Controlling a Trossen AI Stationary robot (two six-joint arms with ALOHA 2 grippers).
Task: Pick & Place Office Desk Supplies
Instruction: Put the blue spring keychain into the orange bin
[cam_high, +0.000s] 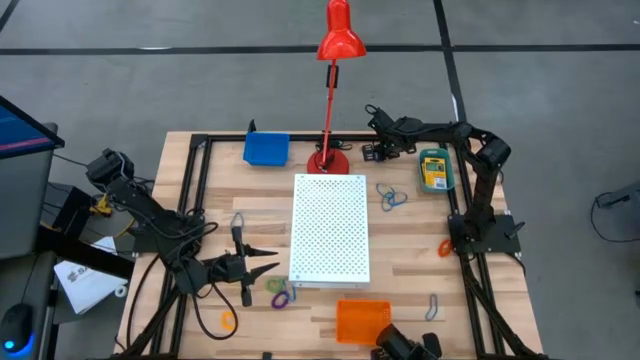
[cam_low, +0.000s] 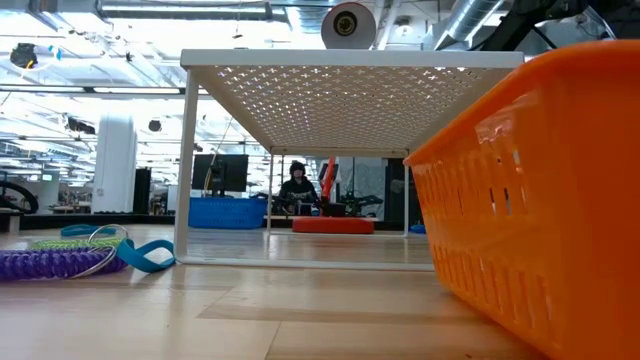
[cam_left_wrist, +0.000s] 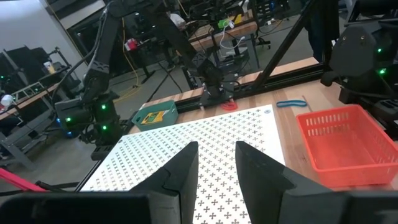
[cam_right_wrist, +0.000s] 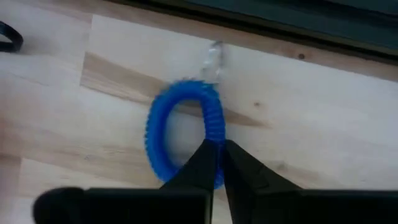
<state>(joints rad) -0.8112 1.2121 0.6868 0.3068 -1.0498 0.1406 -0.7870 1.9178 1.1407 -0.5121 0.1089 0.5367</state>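
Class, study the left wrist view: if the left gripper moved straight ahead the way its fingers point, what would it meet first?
Most likely the white perforated board, lying directly beyond the left gripper. The green-and-yellow crayon box and orange basket sit off to either side. Depth is hard to judge, so it might skim over the board's top.

Light wooden table (cam_high: 410, 255) with a black frame. White perforated board (cam_high: 330, 228) stands mid-table. Red lamp base (cam_high: 328, 160) and blue tray (cam_high: 266, 149) at far edge. Crayon box (cam_high: 433, 169) near far right corner. Orange basket (cam_high: 361, 321) at near edge. Purple and green coil loops (cam_high: 280, 292) beside the board's near left corner; blue loops (cam_high: 391, 196) right of it.
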